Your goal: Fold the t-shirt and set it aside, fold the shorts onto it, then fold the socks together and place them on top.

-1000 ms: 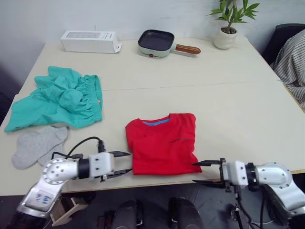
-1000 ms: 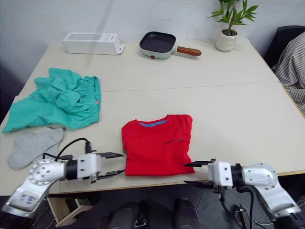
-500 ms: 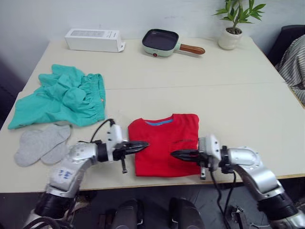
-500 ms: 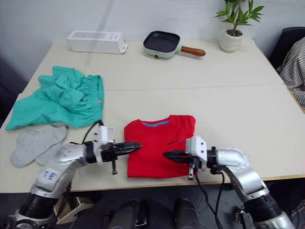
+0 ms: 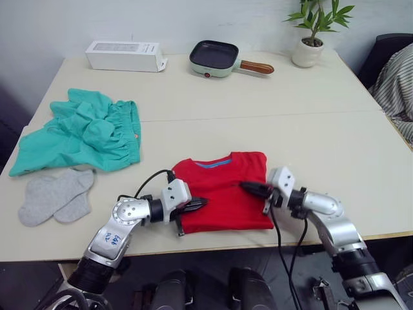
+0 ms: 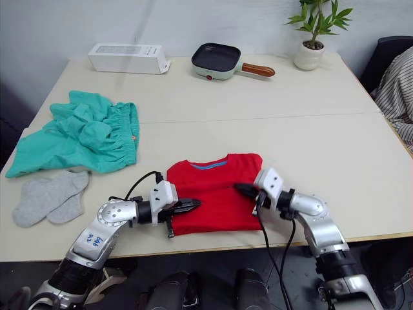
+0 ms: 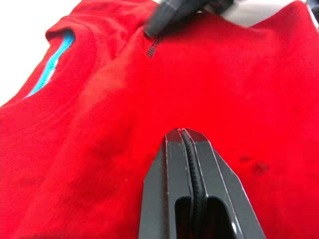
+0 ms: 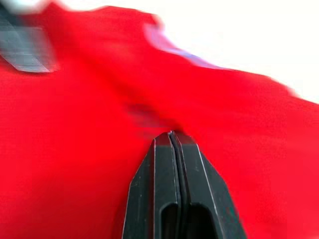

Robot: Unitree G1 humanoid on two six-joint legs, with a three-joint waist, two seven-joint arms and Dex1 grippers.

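Observation:
The folded red t-shirt [image 5: 222,191] lies near the table's front edge, blue neckband facing the far side. My left gripper [image 5: 201,203] is shut, and its tips rest on the shirt's front left part with nothing between the fingers [image 7: 174,149]. My right gripper [image 5: 246,186] is also shut, lying on the shirt's right half and pointing left. Its fingers [image 8: 167,149] press flat on the red fabric. The teal-green shorts [image 5: 84,132] lie crumpled at the left. Just in front of them, the grey socks [image 5: 55,196] lie side by side.
A white box [image 5: 122,55], a small green pan with a wooden handle [image 5: 213,58] and a potted plant [image 5: 310,32] stand along the far edge. Striped cloth [image 5: 395,77] hangs at the far right. Bare tabletop [image 5: 310,142] spreads right of the shirt.
Both grippers have closed and moved from the table's front edge inward onto the red t-shirt, tips pointing toward each other. The shirt's outline looks slightly flatter.

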